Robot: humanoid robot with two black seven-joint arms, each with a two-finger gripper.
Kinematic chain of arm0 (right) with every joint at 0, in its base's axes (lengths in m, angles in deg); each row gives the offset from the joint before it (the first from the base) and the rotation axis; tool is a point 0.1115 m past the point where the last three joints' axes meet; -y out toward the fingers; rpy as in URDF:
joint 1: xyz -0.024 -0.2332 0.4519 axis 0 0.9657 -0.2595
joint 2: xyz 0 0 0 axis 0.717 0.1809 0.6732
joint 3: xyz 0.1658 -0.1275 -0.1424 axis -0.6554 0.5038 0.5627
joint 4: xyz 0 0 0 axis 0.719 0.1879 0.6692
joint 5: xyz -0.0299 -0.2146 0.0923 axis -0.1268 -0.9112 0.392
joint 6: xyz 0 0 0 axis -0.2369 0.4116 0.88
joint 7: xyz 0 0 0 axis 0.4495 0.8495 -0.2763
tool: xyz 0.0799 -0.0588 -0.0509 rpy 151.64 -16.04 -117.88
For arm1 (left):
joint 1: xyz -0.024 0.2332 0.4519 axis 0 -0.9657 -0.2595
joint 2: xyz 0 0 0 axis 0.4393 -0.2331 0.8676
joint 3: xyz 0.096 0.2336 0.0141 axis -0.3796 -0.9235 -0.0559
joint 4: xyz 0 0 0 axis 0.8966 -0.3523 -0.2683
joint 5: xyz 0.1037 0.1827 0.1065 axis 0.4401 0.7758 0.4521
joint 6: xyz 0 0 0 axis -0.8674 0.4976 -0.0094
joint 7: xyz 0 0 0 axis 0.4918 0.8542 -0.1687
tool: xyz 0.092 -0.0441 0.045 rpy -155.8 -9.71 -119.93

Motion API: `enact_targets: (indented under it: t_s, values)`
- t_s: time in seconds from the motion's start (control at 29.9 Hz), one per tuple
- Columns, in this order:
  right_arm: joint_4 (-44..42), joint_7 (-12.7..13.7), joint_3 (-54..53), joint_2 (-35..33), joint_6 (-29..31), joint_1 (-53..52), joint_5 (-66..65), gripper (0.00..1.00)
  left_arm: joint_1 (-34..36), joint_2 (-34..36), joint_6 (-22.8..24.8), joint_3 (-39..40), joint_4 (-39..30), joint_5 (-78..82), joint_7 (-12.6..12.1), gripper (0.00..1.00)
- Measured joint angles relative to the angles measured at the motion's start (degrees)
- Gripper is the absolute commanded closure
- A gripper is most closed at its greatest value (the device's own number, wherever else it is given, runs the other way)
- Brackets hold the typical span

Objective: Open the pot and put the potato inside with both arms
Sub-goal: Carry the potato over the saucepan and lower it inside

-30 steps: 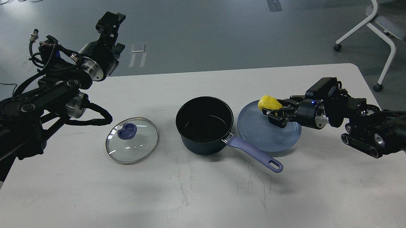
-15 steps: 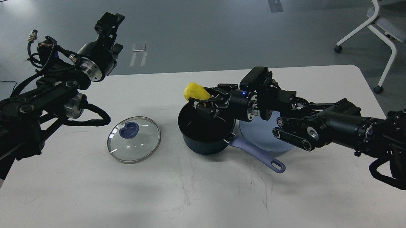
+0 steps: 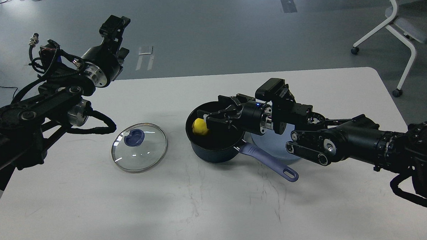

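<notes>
White bench [image 3: 87, 208], mid area | potato [image 3: 199, 126] now down inside pot [image 3: 214, 134], was held above rim | R fingers [image 3: 213, 120] spread, empty | L fingers [image 3: 113, 23] far-left, can't tell | lid [image 3: 139, 146] off → drop done

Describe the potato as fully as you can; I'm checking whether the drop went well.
The potato is a small, smooth, bright-yellow oval lump, with a plastic look. It sits low inside the open navy saucepan, against the black interior on its left side. The right claw hangs just to its right over the pan, fingers spread; whether a fingertip touches the potato cannot be told. The glass lid lies apart on the table, left of the pan.
</notes>
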Motion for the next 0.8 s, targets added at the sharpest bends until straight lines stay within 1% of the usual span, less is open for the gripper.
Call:
enact_targets:
  t_s: [0.1,0.17,0.23,0.3,0.37,0.43,0.53,0.57,0.63,0.7,0.74,0.8]
  values:
    - [0.9,0.0,-5.9,-1.4,0.0,-0.4,3.2,0.00,-0.1,-0.3,0.4,0.6,0.0,-0.4,-0.3,0.02]
    - [2.5,0.0,-12.7,-2.8,0.9,-0.6,11.4,0.00,-0.2,-0.7,0.5,0.8,0.0,-0.9,-0.3,0.02]
    - [5.2,0.0,-18.1,-4.3,3.7,-0.6,21.9,0.00,-0.2,-1.7,0.7,1.2,0.1,-1.9,-0.3,0.02]
    - [7.4,1.1,-22.4,-6.5,8.8,-0.6,33.6,0.00,-0.4,-2.6,0.9,2.6,0.3,-4.4,-0.5,0.02]
    - [7.9,3.1,-26.7,-9.1,14.7,-0.4,44.7,0.00,-1.0,-3.2,1.9,4.7,0.5,-7.8,-0.6,0.02]
    - [8.3,5.9,-30.9,-11.9,21.5,0.6,55.2,0.00,-2.4,-3.5,3.9,6.5,0.5,-10.1,-0.6,0.02]
    - [8.8,9.6,-34.6,-14.9,28.3,3.3,64.9,0.00,-4.4,-3.9,6.9,9.0,0.5,-11.7,-0.7,0.02]
    - [8.9,10.8,-35.6,-15.4,29.6,4.4,66.8,0.00,-5.2,-3.9,7.8,10.0,0.5,-12.2,-0.7,0.01]
    - [9.2,14.8,-38.1,-15.9,31.0,7.0,69.9,0.00,-7.7,-4.2,9.8,12.6,0.5,-14.3,-1.5,0.01]
    - [9.2,18.1,-40.0,-16.0,31.1,8.5,71.1,0.00,-10.2,-4.5,11.3,14.9,0.5,-16.5,-3.8,0.01]
    - [9.2,19.0,-40.6,-15.9,30.9,9.0,71.3,0.00,-11.1,-4.5,11.8,16.1,0.5,-17.5,-5.2,0.01]
    - [8.9,19.4,-41.2,-15.7,29.9,9.2,71.5,0.00,-12.9,-4.6,12.7,18.2,0.5,-18.6,-7.4,0.02]
